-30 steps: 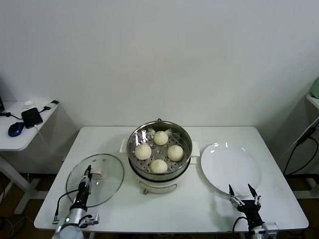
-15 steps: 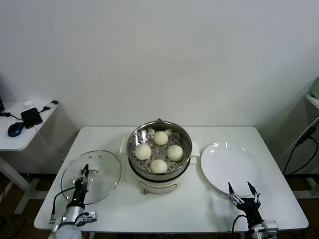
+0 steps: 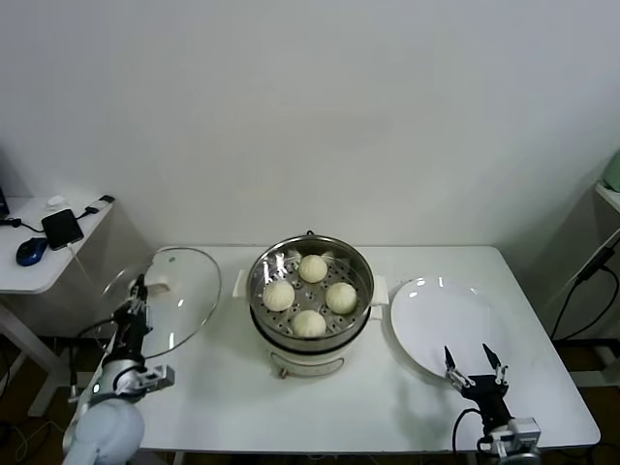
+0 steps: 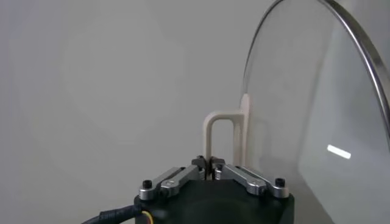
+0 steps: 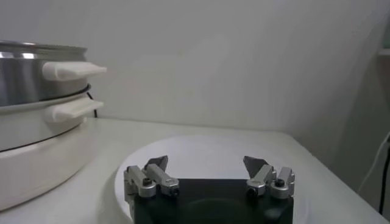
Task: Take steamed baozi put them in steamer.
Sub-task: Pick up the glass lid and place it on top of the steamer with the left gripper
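Note:
Four cream-white steamed baozi (image 3: 310, 295) sit on the perforated tray inside the steel steamer (image 3: 264, 325) at the table's middle. My left gripper (image 3: 139, 289) is shut on the white handle (image 4: 219, 135) of the round glass lid (image 3: 179, 295) and holds the lid tilted up above the table's left part, left of the steamer. In the left wrist view the lid (image 4: 317, 109) stands on edge past the closed fingers (image 4: 183, 175). My right gripper (image 3: 470, 363) is open and empty at the front edge of the white plate (image 3: 446, 325), and its open jaws show in the right wrist view (image 5: 206, 164).
A side table at the far left holds a phone (image 3: 61, 228) and a blue mouse (image 3: 30, 251). The steamer's white side handles (image 5: 73, 70) show in the right wrist view. Cables hang at the right wall.
My left gripper has lifted the glass lid off the table and tilted it upright, moving it up and back to the left. The right gripper has barely moved.

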